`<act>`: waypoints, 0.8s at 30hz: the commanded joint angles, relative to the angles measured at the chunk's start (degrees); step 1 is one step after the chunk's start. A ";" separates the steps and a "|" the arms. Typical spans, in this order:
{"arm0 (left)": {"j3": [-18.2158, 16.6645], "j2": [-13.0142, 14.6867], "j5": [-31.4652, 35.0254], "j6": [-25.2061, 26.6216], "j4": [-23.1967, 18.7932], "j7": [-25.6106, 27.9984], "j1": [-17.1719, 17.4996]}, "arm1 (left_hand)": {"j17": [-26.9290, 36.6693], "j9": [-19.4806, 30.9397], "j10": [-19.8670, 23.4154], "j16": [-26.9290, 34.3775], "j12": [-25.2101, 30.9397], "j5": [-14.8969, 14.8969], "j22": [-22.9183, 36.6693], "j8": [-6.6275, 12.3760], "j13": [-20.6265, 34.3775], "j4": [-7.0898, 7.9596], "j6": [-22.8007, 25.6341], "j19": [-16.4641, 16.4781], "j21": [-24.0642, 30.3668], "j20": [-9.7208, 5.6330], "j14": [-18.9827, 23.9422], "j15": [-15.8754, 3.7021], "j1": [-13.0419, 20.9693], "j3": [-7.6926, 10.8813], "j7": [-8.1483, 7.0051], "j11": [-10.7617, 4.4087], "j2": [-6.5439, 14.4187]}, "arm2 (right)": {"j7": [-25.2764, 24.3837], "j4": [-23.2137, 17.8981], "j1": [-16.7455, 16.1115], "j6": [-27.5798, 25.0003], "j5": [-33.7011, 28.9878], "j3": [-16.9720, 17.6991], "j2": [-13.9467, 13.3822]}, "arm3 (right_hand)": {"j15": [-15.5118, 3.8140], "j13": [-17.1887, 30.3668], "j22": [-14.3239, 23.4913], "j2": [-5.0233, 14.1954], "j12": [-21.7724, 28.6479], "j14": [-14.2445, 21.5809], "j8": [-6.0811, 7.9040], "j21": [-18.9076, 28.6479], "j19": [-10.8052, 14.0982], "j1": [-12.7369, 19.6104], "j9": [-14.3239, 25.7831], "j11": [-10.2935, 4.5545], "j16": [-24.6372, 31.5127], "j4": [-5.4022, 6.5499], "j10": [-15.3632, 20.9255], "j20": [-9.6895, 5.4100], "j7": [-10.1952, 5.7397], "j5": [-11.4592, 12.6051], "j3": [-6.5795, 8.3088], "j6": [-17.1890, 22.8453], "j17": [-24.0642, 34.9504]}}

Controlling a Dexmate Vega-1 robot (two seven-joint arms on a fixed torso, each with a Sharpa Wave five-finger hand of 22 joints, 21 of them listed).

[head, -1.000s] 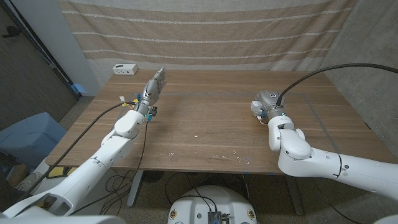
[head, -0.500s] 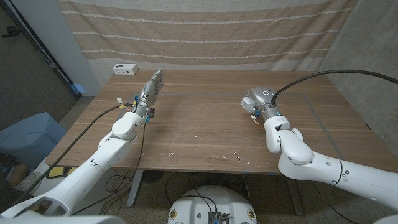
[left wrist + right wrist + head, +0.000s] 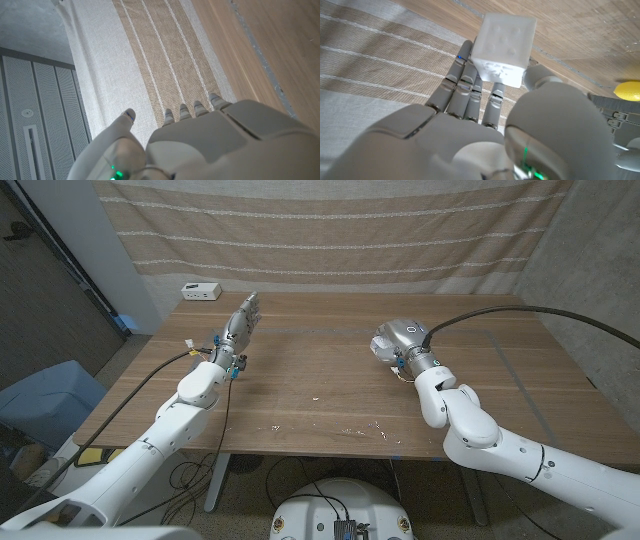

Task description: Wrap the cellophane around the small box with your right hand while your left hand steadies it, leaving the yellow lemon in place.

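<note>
Two hands were at work over the wooden table; going from the left of the head view, the left hand stood in the upper left of the frame with its fingers straight, close side by side and holding nothing, well apart from everything else; a small white device lay at the table's far left corner behind it. In the upper right of centre the right hand gripped the small box; in the right wrist view that box sat upper centre, a pale, near-cubic block pinched between the fingers and the thumb, with a filmy, crinkled look along one edge that may have been the cellophane, though I could not tell for certain. Being so nearly cubic, the box had no clear long axis; its broad dimpled face was turned toward the wrist camera. The yellow lemon showed at the right edge of that view, on the table. By my judgement the wrapping itself had not begun: the box was merely being carried; next it would need setting down between the hands, so the left could come across and steady it.
</note>
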 commanded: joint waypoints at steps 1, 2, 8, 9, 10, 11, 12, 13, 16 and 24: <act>-0.14 -0.07 -0.30 -0.03 0.25 -0.02 0.13 | 0.06 0.24 -2.68 0.10 -0.13 -0.23 0.13 -0.02 0.12 0.05 -0.16 -0.38 -0.36 0.17 -6.30 -0.33 0.55 0.21 -0.19 0.29 2.21 | 2.69 2.97 -3.27 8.83 -3.58 4.28 4.09 | -7.57 0.10 0.15 12.73 -0.18 3.14 -0.28 0.81 -0.44 13.53 0.19 -4.18 -0.26 0.14 4.83 -6.96 0.00 -0.01 -0.09 0.53 0.20; -0.14 -0.10 -0.28 -0.07 0.31 0.01 0.12 | 0.06 0.24 -2.61 0.11 -0.10 -0.23 0.13 -0.02 0.12 0.06 -0.17 -0.38 -0.37 0.16 -6.29 -0.36 0.55 0.21 -0.18 0.28 2.21 | 2.99 3.18 -3.36 9.32 -3.74 4.46 4.40 | -7.58 0.11 0.16 12.72 -0.20 3.19 -0.33 0.90 -0.47 13.60 0.20 -4.36 -0.26 0.14 4.90 -6.96 -0.03 -0.01 -0.14 0.51 0.22; -0.25 -0.15 -0.43 -0.25 0.45 0.04 0.33 | 0.06 0.24 -2.72 0.10 -0.15 -0.24 0.14 -0.02 0.12 0.10 -0.18 -0.39 -0.40 0.22 -6.34 -0.35 0.52 0.21 -0.21 0.37 2.18 | 4.25 4.37 -3.61 12.27 -4.38 5.41 6.07 | -7.56 0.15 0.19 12.70 -0.47 3.26 -0.57 1.51 -0.69 13.99 0.27 -3.91 -0.48 0.22 4.97 -7.00 -0.02 -0.03 -0.50 0.65 0.20; -0.27 -0.13 -0.42 -0.23 0.40 0.12 0.42 | 0.06 0.24 -2.72 0.09 -0.15 -0.24 0.14 -0.02 0.12 0.10 -0.20 -0.40 -0.40 0.19 -6.37 -0.32 0.52 0.21 -0.22 0.29 2.18 | 4.37 4.52 -3.68 12.84 -4.26 5.66 6.21 | -7.56 0.16 0.19 12.71 -0.51 3.21 -0.64 1.63 -0.77 14.08 0.28 -4.35 -0.58 0.24 5.04 -7.01 -0.04 -0.04 -0.58 0.66 0.16; -0.30 -0.14 -0.46 -0.26 0.40 0.14 0.49 | 0.06 0.24 -2.67 0.10 -0.13 -0.24 0.14 -0.03 0.12 0.11 -0.21 -0.39 -0.40 0.23 -6.34 -0.33 0.51 0.21 -0.20 0.26 2.18 | 4.48 4.69 -3.72 13.39 -4.20 5.84 6.36 | -7.56 0.17 0.19 12.71 -0.56 3.24 -0.66 1.72 -0.78 14.13 0.29 -4.38 -0.59 0.26 5.00 -7.02 -0.03 -0.04 -0.62 0.69 0.18; -0.33 -0.15 -0.55 -0.30 0.42 0.08 0.55 | 0.06 0.24 -2.66 0.10 -0.13 -0.25 0.14 -0.03 0.12 0.11 -0.21 -0.39 -0.40 0.20 -6.34 -0.39 0.51 0.21 -0.18 0.23 2.18 | 4.76 4.80 -3.73 13.89 -4.22 5.98 6.44 | -7.55 0.17 0.20 12.71 -0.57 3.30 -0.68 1.81 -0.87 14.19 0.30 -4.22 -0.59 0.28 5.10 -7.01 -0.03 -0.04 -0.68 0.76 0.22; -0.35 -0.19 -0.55 -0.31 0.40 0.19 0.60 | 0.06 0.24 -2.72 0.11 -0.15 -0.25 0.14 -0.03 0.12 0.12 -0.21 -0.40 -0.41 0.22 -6.33 -0.36 0.51 0.21 -0.21 0.24 2.17 | 4.86 4.95 -3.79 14.49 -4.12 6.19 6.45 | -7.55 0.18 0.20 12.72 -0.59 3.33 -0.70 1.91 -0.87 14.25 0.31 -4.37 -0.60 0.30 5.17 -7.03 -0.04 -0.04 -0.73 0.82 0.24; -0.38 -0.17 -0.53 -0.37 0.42 0.22 0.69 | 0.06 0.24 -2.68 0.11 -0.14 -0.25 0.14 -0.02 0.12 0.12 -0.20 -0.37 -0.40 0.20 -6.33 -0.37 0.50 0.21 -0.19 0.30 2.17 | 4.92 5.12 -3.84 15.13 -3.92 6.38 6.54 | -7.55 0.19 0.20 12.72 -0.62 3.35 -0.71 1.98 -0.89 14.29 0.31 -4.45 -0.60 0.31 5.17 -7.05 0.00 -0.04 -0.77 0.89 0.27; -0.43 -0.18 -0.64 -0.47 0.48 0.14 0.79 | 0.07 0.24 -2.66 0.11 -0.13 -0.25 0.14 -0.01 0.12 0.14 -0.17 -0.38 -0.41 0.22 -6.35 -0.33 0.49 0.21 -0.20 0.38 2.16 | 5.29 5.64 -3.85 16.59 -3.86 6.71 6.88 | -7.54 0.20 0.20 12.72 -0.72 3.38 -0.79 2.15 -1.00 14.39 0.33 -4.34 -0.66 0.35 5.16 -7.07 -0.07 -0.04 -0.87 0.90 0.29; -0.49 -0.16 -0.79 -0.59 0.62 -0.05 0.82 | 0.07 0.24 -2.65 0.12 -0.14 -0.26 0.15 0.00 0.12 0.17 -0.15 -0.39 -0.44 0.17 -6.32 -0.39 0.47 0.21 -0.19 0.39 2.15 | 5.55 6.52 -4.19 18.65 -4.12 7.46 8.07 | -7.55 0.26 0.20 12.70 -1.00 3.49 -1.07 2.93 -1.35 14.86 0.40 -4.23 -0.87 0.47 5.41 -7.08 -0.06 -0.03 -1.26 1.12 0.40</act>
